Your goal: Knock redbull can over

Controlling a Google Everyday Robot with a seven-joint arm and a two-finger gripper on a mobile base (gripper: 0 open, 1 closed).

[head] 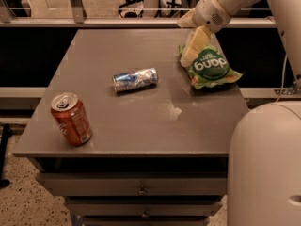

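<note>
The redbull can (135, 79), slim and blue-and-silver, lies on its side near the middle of the grey table (141, 126), its long axis running left to right. My gripper (189, 56) hangs above the table's right rear part, over the edge of a green snack bag (208, 68), well to the right of the can and not touching it. It holds nothing.
An orange-red soda can (71, 119) stands upright near the table's front left corner. The green snack bag lies at the right rear. My white base (265, 168) fills the lower right. The table has drawers below its front edge.
</note>
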